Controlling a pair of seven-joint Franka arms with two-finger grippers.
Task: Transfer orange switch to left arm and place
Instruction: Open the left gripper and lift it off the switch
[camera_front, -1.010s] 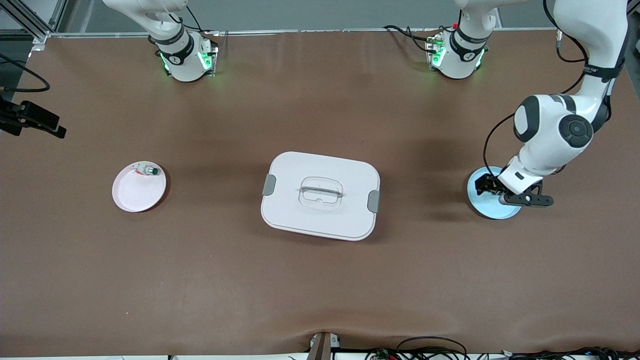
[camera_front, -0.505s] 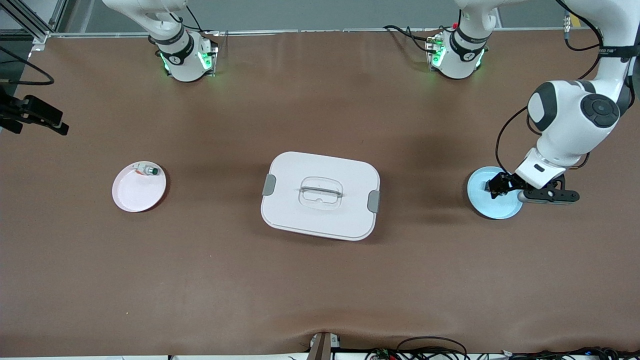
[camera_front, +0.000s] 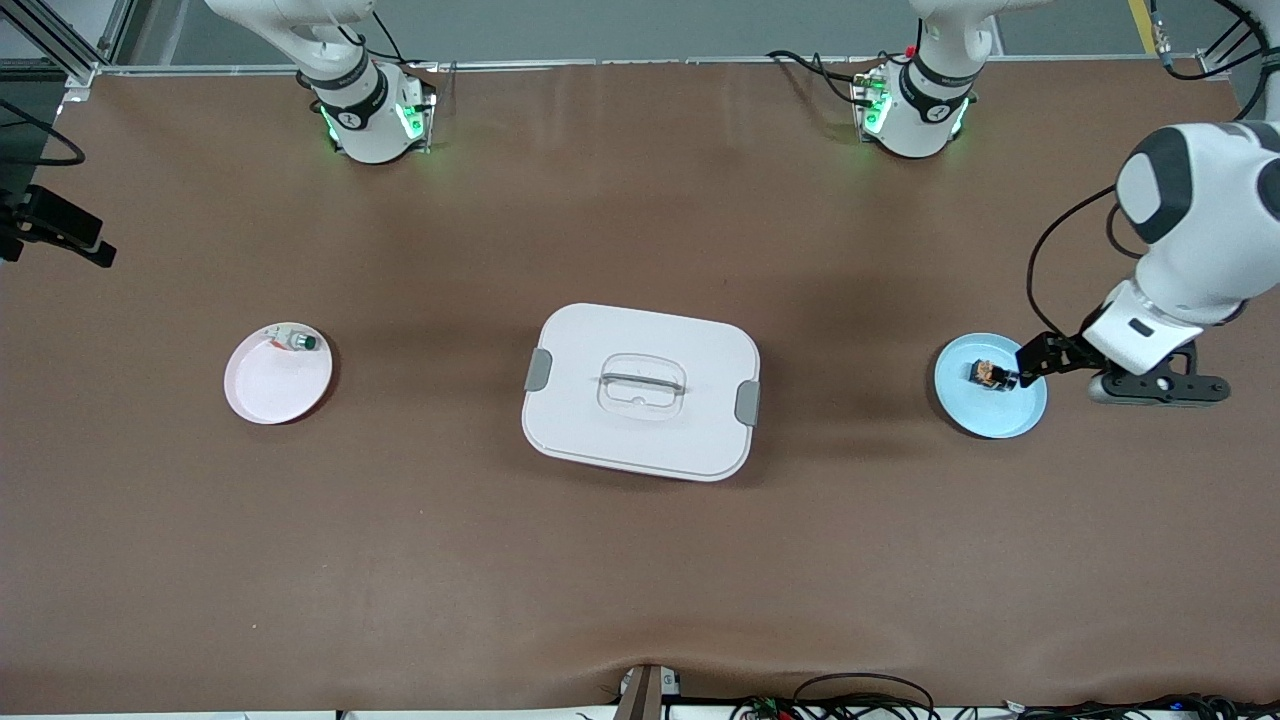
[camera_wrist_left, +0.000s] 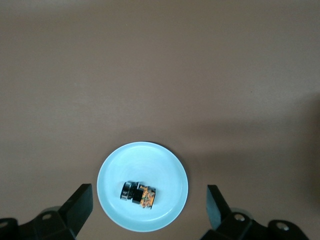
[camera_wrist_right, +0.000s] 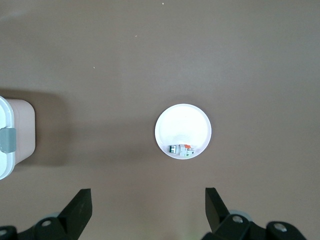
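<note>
lying on the blue plate (camera_front: 985, 415), the orange switch (camera_front: 990, 376)

The right end effector (camera_wrist_right: 146, 212) shows only its fingertips at the wrist view's edge, which also cuts off most of the box (camera_wrist_right: 15, 137).

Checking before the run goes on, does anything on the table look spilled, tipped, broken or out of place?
Nothing stands out. The orange switch lies on its side in the blue plate, the green-capped switch in the pink plate, and the box sits closed between them. Both grippers, left and right, are open and empty.
</note>
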